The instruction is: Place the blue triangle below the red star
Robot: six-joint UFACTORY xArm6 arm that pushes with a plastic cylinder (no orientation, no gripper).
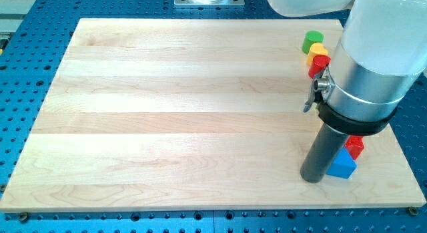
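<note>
The blue triangle (343, 165) lies near the board's bottom right. A red block (355, 147), mostly hidden by the arm, touches its upper right; its shape cannot be made out. My tip (313, 177) rests on the board just left of the blue triangle, touching or nearly touching it. Another red block (319, 61) sits at the upper right, partly hidden by the arm.
A green block (312, 40) and a yellow block (316, 51) sit above the upper red block near the board's top right. The wooden board (187, 113) lies on a blue perforated table. The arm's white and silver body (373, 59) covers the right side.
</note>
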